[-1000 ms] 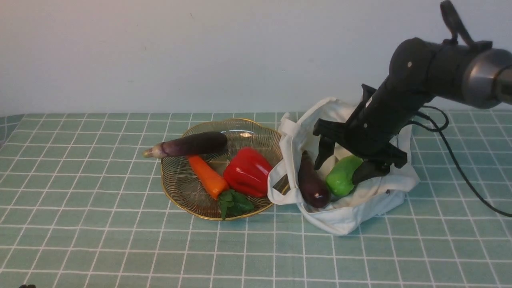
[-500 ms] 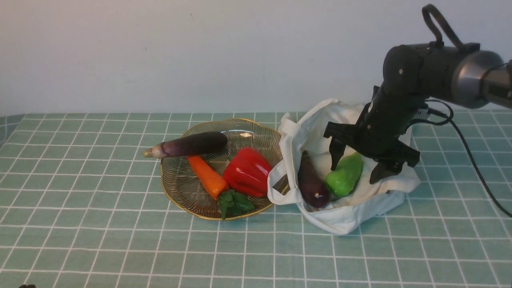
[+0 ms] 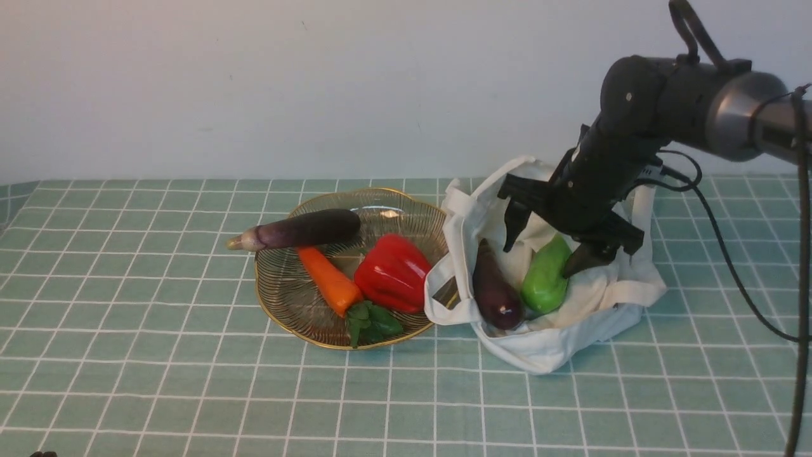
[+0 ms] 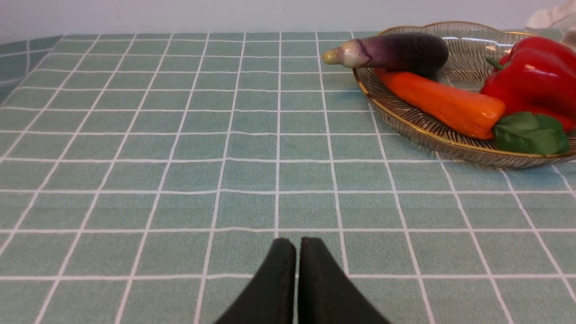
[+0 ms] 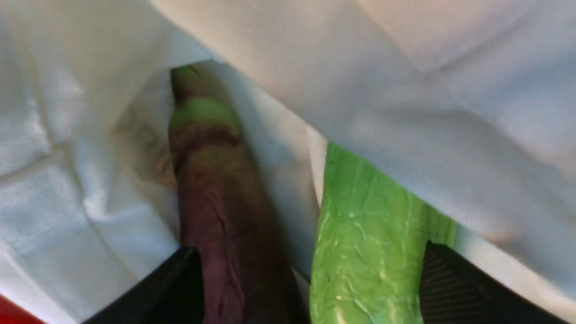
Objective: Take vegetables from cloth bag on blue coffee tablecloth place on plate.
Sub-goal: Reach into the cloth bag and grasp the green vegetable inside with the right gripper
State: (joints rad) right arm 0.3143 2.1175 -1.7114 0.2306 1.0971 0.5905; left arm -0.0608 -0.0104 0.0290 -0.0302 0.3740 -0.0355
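Front view: teal tablecloth [image 3: 190, 355], white wall [image 3: 254, 82]

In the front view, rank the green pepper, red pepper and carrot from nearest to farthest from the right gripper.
1. Green pepper, in the bag, at the right gripper.
2. Red pepper, on the right side of the plate.
3. Carrot, left of it.

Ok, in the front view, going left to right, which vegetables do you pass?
long purple eggplant → orange carrot with green leaves → glossy red bell pepper → stubby near-black eggplant → lumpy bright green pepper. The first three lie on the ribbed glass plate, the last two in the white cloth bag.
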